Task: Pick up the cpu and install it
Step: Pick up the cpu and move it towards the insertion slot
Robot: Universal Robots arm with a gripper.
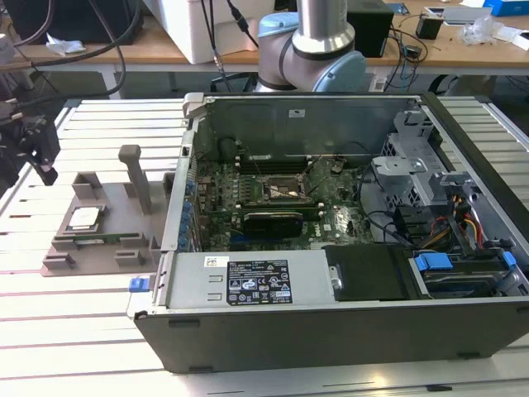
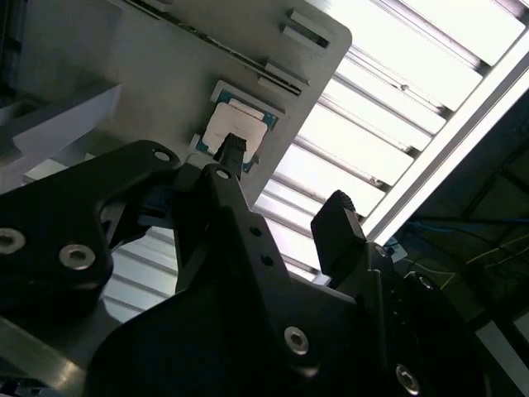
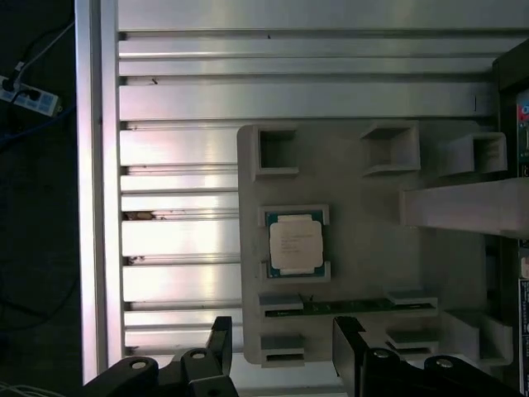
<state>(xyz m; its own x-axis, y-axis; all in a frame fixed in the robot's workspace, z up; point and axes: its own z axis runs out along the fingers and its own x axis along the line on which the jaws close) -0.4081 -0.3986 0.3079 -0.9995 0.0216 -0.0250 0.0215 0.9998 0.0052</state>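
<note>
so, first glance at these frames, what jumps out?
The open computer case dominates the exterior view, with its green motherboard exposed inside. On the exterior view's left, the cpu lies flat in a grey holder on the slatted table. In the first wrist view the open gripper hovers near it, holding nothing.

The arm (image 1: 310, 45) rises behind the computer case (image 1: 347, 331). Its black gripper (image 1: 40, 157) hangs well off the case, toward the exterior view's left, with its fingers (image 3: 219, 335) spread apart and empty.
</note>
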